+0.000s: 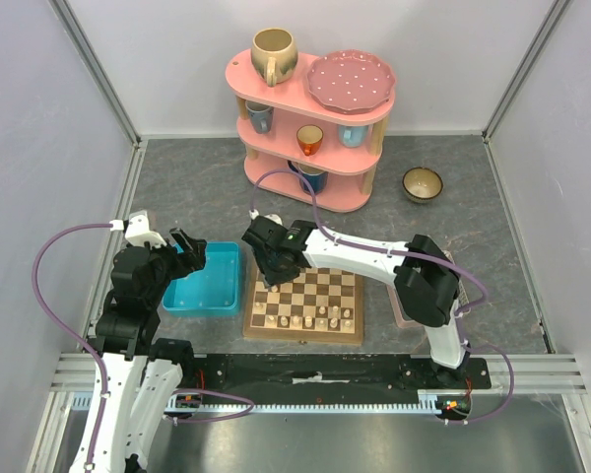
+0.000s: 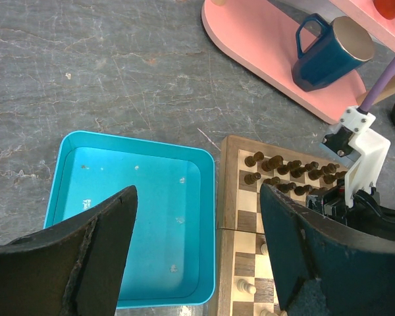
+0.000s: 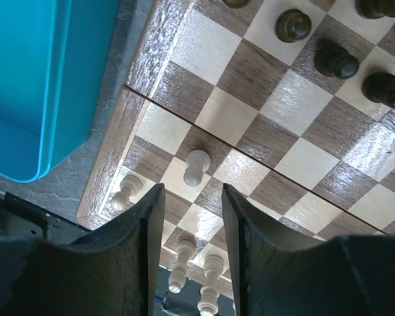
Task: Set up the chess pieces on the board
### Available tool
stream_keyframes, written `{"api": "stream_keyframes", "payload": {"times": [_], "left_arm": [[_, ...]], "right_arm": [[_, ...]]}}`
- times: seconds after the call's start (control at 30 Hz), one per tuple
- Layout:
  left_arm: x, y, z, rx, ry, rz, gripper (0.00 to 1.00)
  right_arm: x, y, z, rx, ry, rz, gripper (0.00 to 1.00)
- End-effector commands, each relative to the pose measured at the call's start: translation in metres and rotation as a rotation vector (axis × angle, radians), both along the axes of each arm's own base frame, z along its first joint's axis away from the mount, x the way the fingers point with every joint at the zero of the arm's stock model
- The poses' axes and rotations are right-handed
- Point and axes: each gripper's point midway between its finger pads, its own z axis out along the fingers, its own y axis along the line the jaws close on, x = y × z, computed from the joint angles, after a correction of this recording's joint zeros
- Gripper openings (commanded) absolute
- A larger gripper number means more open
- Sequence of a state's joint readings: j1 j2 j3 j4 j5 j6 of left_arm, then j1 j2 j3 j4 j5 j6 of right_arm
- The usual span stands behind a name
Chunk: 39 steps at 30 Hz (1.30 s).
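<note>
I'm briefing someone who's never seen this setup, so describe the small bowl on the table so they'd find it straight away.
Find the pink three-tier shelf at the back of the grey table. Just right of it, not touching, the bowl sits on the table itself. Unlike the cups and plate, it is on no shelf, dark outside and pale inside.

Robotics laboratory test cell. Indicators: aluminium profile posts (image 1: 94,64) framing plain pale wall panels (image 1: 30,148); a left arm (image 1: 133,296) and a right arm (image 1: 374,261) bolted to a rail (image 1: 315,379) at the near edge of a grey stone-patterned surface (image 1: 187,177); exposed purple cabling (image 1: 41,266); staged props: a pink shelf (image 1: 310,128) of cups and the board (image 1: 320,286).
</note>
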<state>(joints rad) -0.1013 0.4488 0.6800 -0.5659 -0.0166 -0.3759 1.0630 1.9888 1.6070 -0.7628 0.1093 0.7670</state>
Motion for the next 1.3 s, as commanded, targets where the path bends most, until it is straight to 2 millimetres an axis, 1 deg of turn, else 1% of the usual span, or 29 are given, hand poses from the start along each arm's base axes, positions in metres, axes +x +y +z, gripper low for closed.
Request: {"api": "stream_keyframes", "payload": {"times": [0.0, 0.23, 0.5, 0.73, 1.0, 1.2, 1.27], "left_arm": [[0.005, -0.001, 0.009, 0.003, -0.047, -0.009, 0.82], [0.005, -0.001, 0.008, 0.004, -0.045, -0.009, 0.82], [0.005, -0.001, 0.009, 0.004, -0.048, -0.009, 0.82], [0.005, -0.001, 0.009, 0.003, -0.050, -0.011, 0.82], [0.005, -0.001, 0.009, 0.004, -0.050, -0.009, 0.82], [0.005, -0.001, 0.009, 0.003, -0.048, -0.011, 0.82], [0.005, -0.001, 0.010, 0.004, -0.051, -0.009, 0.82]], "right_arm": [[0.003, 0.020, 0.008, 0.049, -0.016, 0.020, 0.47], [0.000, 0.022, 0.000, 0.026, -0.005, 0.036, 0.45], [0.003, 0.019, -0.002, 0.009, -0.010, 0.029, 0.40], [0.003, 0.019, -0.003, 0.005, -0.007, 0.034, 0.32], [0.002, 0.018, -0.004, -0.004, -0.006, 0.037, 0.28], [0.003, 0.013, -0.006, -0.024, -0.013, 0.034, 0.19], [0.004, 0.010, -0.004, -0.035, -0.020, 0.029, 0.18]]}}
